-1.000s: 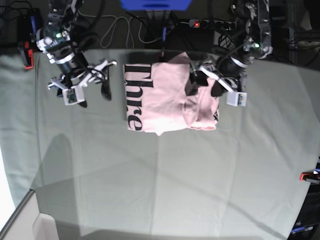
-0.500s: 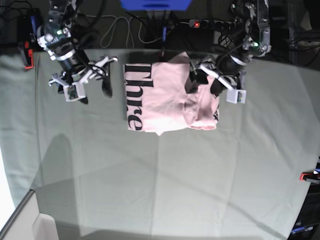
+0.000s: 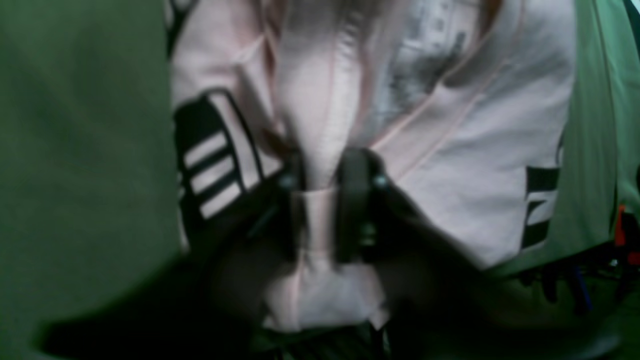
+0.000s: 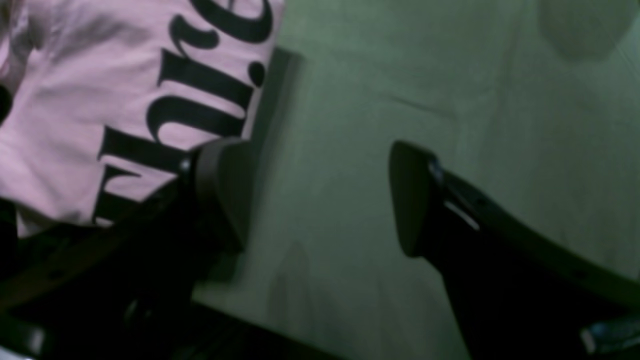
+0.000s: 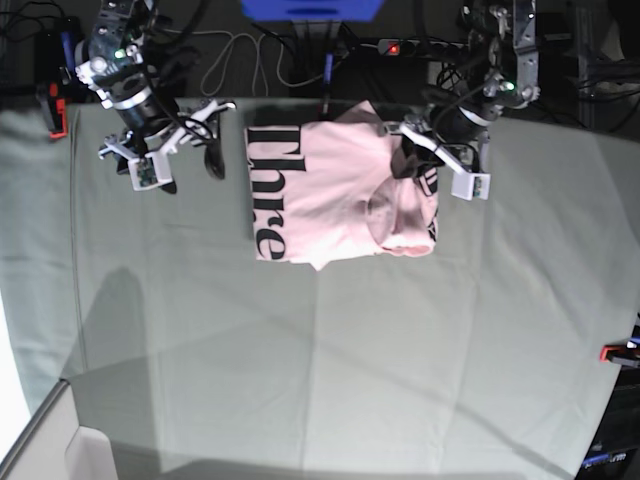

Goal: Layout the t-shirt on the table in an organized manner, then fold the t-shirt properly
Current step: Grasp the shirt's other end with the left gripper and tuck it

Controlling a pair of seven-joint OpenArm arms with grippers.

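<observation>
Black serif lettering on the t-shirt (image 5: 330,195) reads "thre" along its 9 o'clock edge in the base view; further letters are folded out of sight. The shirt is pale pink, folded to a rough rectangle with a rumpled bunch toward 3 o'clock, lying at about 12 o'clock on the grey-green surface (image 5: 330,370). The left gripper (image 3: 325,200) is pressed together, pinching a ridge of pink fabric at the shirt's 3 o'clock side. The right gripper (image 4: 320,195) is spread wide, holding nothing, over bare cloth just beside the lettered edge, at 10 o'clock in the base view.
</observation>
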